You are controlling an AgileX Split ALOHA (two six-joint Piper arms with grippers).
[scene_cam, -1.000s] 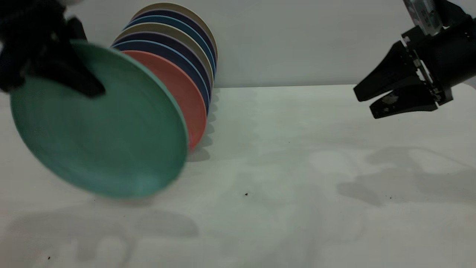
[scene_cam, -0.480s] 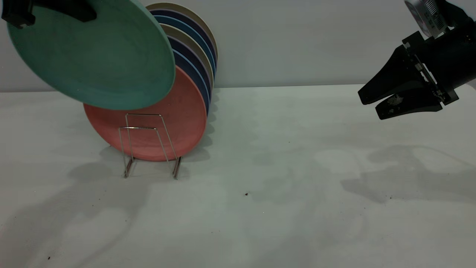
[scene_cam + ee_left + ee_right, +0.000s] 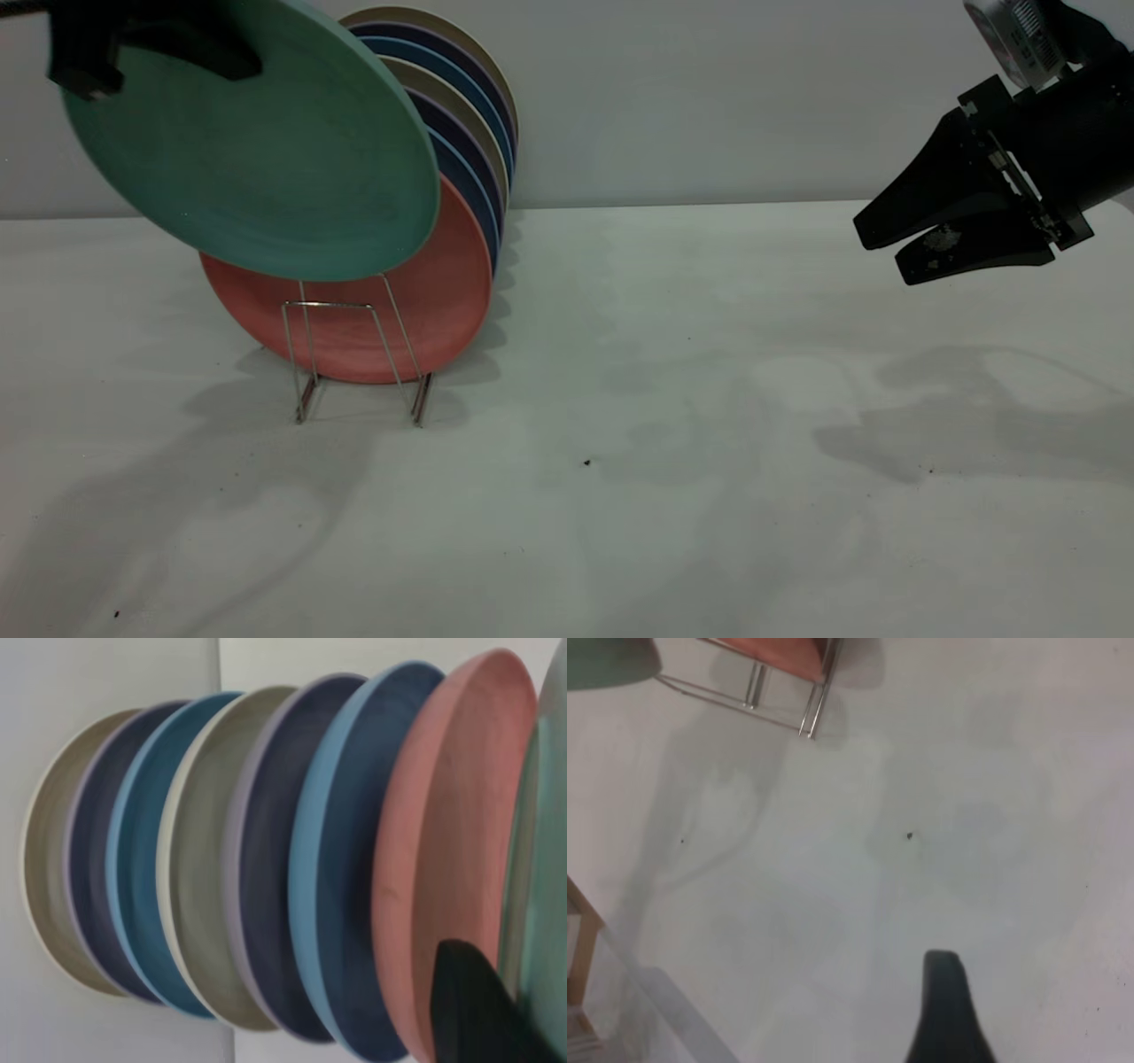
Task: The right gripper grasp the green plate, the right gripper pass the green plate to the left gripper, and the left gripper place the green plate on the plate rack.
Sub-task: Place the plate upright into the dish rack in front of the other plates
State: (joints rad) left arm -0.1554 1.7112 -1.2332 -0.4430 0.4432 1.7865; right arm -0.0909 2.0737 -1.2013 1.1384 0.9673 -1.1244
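— Where the green plate (image 3: 252, 146) hangs, how does it sit against the plate rack (image 3: 354, 350)?

— Above it and clear of it, tilted, with its face turned toward the exterior camera. Its lower edge overlaps the top of the rack's front wire loops in that view, but it is not seated in any slot.

— And what has hold of it?

— The left gripper (image 3: 146, 40), clamped on the plate's upper rim, up and to the left of the rack. One dark finger lies across the plate's face; in the left wrist view that finger (image 3: 478, 1010) shows as a black wedge against the green plate's edge (image 3: 540, 895).

— What stands in the rack itself?

— A salmon-pink plate (image 3: 381, 306) at the front, upright on edge just behind the green one. Behind it runs a row of navy, blue and beige plates (image 3: 465, 115), all on edge, closely packed (the left wrist view shows them fanned side by side, six behind the pink one).

— Where is the other arm?

— The right gripper (image 3: 886, 244) hovers well away from the rack, far to its right and above the white table (image 3: 673, 399). Its two wedge fingers stand wide open with nothing between them. A silver ribbed module (image 3: 1014, 31) sits on its wrist.

— Anything else near the rack?

— Only a small dark speck (image 3: 586, 462) on the table, to the rack's right and nearer the camera.
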